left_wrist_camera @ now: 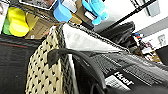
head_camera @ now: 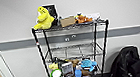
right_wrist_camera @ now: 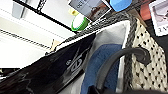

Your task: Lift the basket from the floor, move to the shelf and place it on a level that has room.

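Basket [left_wrist_camera: 47, 72]: woven wicker, white liner, looks light and fairly stiff; I see it close before the wire rack [head_camera: 72, 53].
Hold: dark loop handles [right_wrist_camera: 117, 60] at either end.
Grippers: both closed on the handles.

**Clutter and surroundings I can see from here**

At one end of the top tier I see a yellow plush [head_camera: 43, 18] sitting against a dark framed picture [head_camera: 51, 10]. A brown cardboard box [head_camera: 67, 21] stands near the middle, and an orange-brown soft toy [head_camera: 83, 19] lies toward the other end. Two tiers lower, I make out a green-rimmed round container [head_camera: 56, 74] at the front edge, a framed photo [head_camera: 67, 69] beside it, a blue cup [head_camera: 78, 73] and a blue plush [head_camera: 87, 64]. Behind runs a white wall [head_camera: 13, 19] with a grey rail [head_camera: 18, 43]. A black bag [head_camera: 127, 61] slumps on the ground nearby.
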Robot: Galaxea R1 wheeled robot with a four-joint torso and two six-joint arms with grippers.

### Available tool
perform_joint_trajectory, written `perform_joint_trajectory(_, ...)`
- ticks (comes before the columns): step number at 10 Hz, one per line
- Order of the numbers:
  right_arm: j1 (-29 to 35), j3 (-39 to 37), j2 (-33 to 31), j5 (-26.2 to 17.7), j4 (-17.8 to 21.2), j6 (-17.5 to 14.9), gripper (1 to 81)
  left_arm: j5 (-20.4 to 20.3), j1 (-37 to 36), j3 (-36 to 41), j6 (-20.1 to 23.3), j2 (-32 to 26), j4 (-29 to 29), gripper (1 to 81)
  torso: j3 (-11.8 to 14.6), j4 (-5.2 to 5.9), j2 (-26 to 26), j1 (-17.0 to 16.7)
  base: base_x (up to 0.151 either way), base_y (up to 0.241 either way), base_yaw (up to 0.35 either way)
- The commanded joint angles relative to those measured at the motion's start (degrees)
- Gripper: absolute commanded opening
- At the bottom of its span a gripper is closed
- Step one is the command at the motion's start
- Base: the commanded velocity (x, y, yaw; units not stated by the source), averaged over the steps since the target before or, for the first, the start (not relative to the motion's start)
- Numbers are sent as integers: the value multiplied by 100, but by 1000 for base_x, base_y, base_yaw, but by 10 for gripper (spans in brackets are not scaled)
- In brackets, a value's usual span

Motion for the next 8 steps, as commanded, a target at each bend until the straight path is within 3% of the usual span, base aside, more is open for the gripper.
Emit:
perform_joint_trajectory(1,947,614,-130,292,92,31,10,-52,-859,604,-9,-241,-14,10,0,0,0,0,115,0,0)
perform_joint_trajectory(8,1114,1035,-314,344,162,31,10,-96,-1000,1183,-26,-584,-14,10,0,0,0,0,115,0,0)
